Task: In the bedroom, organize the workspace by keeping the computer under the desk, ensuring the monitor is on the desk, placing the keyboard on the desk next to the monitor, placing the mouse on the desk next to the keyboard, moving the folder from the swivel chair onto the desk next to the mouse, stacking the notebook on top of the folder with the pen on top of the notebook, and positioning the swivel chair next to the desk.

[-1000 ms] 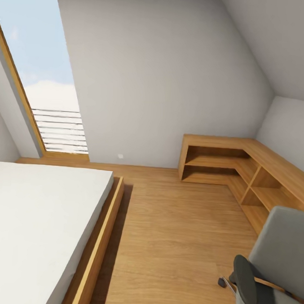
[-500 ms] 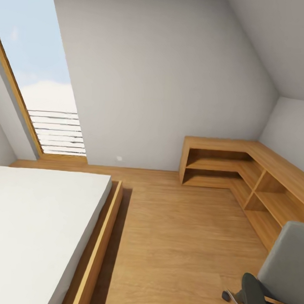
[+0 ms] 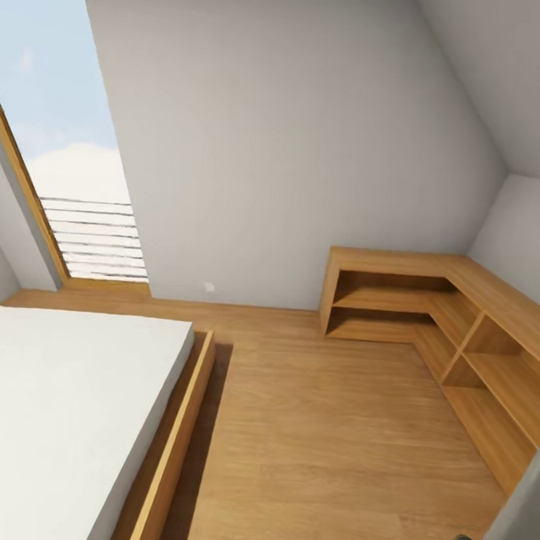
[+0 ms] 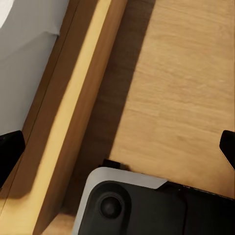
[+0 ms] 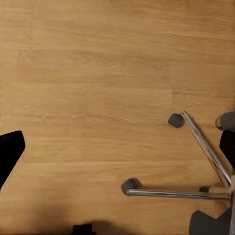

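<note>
- Left gripper (image 4: 117, 147) spread wide, holding nothing, hanging over wooden floor (image 4: 186, 88) just beside the bed frame (image 4: 73, 112).
- Right gripper (image 5: 117, 147) likewise wide, nothing held, above bare floor near the swivel chair (image 5: 205, 166) with its chrome base and castors.
- Head view: grey chair edge at the lower right corner, corner shelf unit (image 3: 459, 313) beyond, bed (image 3: 61, 417) to the left.
- Best probably to turn toward the chair, keep arms tucked clear of the bed frame.

swivel chair (image 3: 518, 525) cut off at corner, bed (image 3: 61, 417) cropped by edge
</note>
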Tool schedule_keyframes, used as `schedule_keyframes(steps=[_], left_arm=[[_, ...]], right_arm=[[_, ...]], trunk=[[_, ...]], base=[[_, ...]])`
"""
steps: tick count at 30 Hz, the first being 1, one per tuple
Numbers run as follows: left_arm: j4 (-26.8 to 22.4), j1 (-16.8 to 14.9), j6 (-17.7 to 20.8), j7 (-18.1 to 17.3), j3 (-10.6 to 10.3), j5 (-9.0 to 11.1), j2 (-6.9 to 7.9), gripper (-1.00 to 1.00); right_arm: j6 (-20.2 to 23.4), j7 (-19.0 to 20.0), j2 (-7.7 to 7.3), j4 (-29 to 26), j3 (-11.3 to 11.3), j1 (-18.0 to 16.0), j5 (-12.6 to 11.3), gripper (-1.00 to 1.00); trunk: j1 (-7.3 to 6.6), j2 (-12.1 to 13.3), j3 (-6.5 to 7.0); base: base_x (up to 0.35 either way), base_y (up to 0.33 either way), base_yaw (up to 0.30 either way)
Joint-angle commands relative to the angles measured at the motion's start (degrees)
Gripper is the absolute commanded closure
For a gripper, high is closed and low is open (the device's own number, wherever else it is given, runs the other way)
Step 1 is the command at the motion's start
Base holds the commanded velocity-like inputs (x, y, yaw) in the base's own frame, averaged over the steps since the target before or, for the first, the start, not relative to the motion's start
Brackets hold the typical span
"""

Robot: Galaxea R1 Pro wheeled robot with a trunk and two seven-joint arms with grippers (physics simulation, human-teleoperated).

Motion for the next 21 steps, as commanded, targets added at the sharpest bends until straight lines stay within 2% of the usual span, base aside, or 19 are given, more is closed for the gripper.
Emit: schedule_keyframes(steps=[1, 6, 16, 21], left_arm=[[0.03, -0.04, -0.13, -0.18, 0.30, -0.04, -0.02, -1.00], [0.03, -0.04, -0.14, -0.18, 0.29, -0.04, -0.03, -1.00], [0.03, -0.04, -0.08, -0.18, 0.29, -0.05, -0.06, -1.00], [0.03, -0.04, -0.07, -0.18, 0.29, -0.06, -0.07, -1.00]], right_arm=[[-0.19, -0.22, 0.05, 0.13, 0.49, -0.07, -0.21, -1.00], [-0.19, -0.22, 0.14, 0.13, 0.49, -0.07, -0.21, -1.00], [-0.19, -0.22, 0.17, 0.13, 0.53, -0.07, -0.21, -1.00], [-0.19, -0.22, 0.18, 0.13, 0.55, -0.07, -0.21, -1.00]], trunk=[[0.05, -0.09, -0.10], [0.05, -0.09, -0.10], [0.05, -0.09, -0.10], [0.05, -0.09, -0.10]], base=[[0.268, 0.000, -0.008], [0.181, 0.000, -0.004], [0.048, 0.000, -0.001], [0.159, 0.000, 0.000]])
